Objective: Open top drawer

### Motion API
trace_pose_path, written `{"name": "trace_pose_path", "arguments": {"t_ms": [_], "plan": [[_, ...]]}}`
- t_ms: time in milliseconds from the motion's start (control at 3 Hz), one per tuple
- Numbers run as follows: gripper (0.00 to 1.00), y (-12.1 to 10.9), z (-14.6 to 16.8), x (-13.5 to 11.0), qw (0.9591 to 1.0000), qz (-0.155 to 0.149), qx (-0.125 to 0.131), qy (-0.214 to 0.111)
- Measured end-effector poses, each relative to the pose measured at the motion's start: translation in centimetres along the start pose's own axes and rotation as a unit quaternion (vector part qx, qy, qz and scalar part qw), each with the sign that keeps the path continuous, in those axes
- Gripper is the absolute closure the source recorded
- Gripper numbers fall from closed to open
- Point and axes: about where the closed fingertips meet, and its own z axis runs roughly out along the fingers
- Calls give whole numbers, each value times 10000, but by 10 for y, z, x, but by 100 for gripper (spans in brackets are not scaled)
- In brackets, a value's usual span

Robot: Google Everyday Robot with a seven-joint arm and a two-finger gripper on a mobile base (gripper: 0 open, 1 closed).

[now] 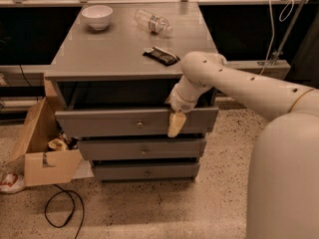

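**Q:** Where is the top drawer, and which way does it lie?

**A:** In the camera view, the top drawer [114, 123] sits just under the grey cabinet top [119, 54]. It stands partly out, with a dark gap above its front. The front faces the camera and its long side runs left to right. A small round knob [140, 125] sits at its middle. Two narrower drawers [142, 148] lie below it, closed.

**Q:** And the gripper?

**A:** The gripper [176, 124] hangs over the drawer front's upper edge, right of the knob, at the end of a cream arm [239, 86] reaching in from the right. I cannot tell whether it is open or closed.

**Q:** What is on top, and around?

**A:** A white bowl [97, 16] stands at the back left, a clear bottle [153, 22] lies on its side near the back, and a dark packet [160, 55] lies near the front right. The floor [149, 208] is speckled. On it, left of the cabinet, are an open cardboard box [42, 153] and a looped black cable [62, 208].
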Motion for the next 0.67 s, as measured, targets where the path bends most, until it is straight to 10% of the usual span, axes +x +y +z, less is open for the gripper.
{"name": "trace_pose_path", "arguments": {"t_ms": [667], "plan": [[64,27,5,7,9993,194,-299,118]]}}
